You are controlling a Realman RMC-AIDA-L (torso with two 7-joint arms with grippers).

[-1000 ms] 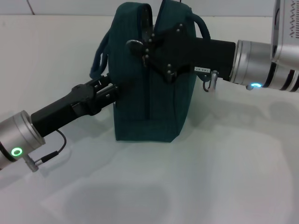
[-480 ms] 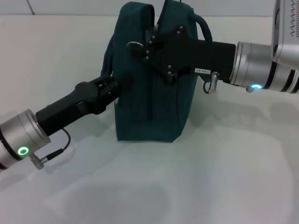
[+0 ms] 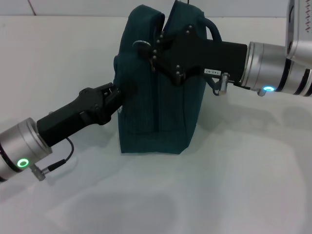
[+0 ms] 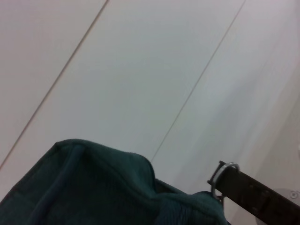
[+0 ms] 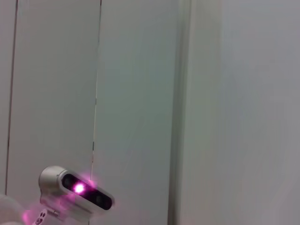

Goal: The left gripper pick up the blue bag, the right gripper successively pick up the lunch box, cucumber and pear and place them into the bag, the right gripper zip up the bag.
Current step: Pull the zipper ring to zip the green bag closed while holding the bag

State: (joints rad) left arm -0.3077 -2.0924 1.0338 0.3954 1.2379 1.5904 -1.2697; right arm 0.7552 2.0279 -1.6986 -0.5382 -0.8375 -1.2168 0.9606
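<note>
- The left gripper (image 3: 118, 93) is pressed against the left side face of the blue bag (image 3: 146, 117), about at mid height. Its fingertips disappear into the dark fabric, so I cannot tell if its jaws are closed on something or only touch the bag.
- The right gripper (image 3: 148, 48) is at the upper part of the bag, near the top seam. A metal ring (image 3: 141, 45) shows just at its tip. Whether the jaws clench this ring I cannot tell, because the black body of the gripper covers them.
- In the left wrist view the metal ring (image 4: 224, 168) sits at the end of a dark bar, just beside the top edge of the blue bag (image 4: 93, 187).
- The blue bag stands upright on the white table (image 3: 219, 195). Its bottom edge touches the table and the bag leans a little. One loop handle (image 3: 213, 29) shows behind the right gripper, at the top right of the bag.
- The left arm comes from the lower left of the head view, with a silver cuff and a green ring light (image 3: 21, 163). A thin black cable (image 3: 61, 160) hangs in a loop under this cuff.
- The right arm comes from the right edge of the head view, almost level, with a white label (image 3: 212, 71) and a small blue light (image 3: 268, 89) on its silver cuff.
- The lunch box, the cucumber and the pear are not visible in any view.
- The right wrist view shows only pale wall panels and a small device with a pink glowing light (image 5: 78, 188).
</note>
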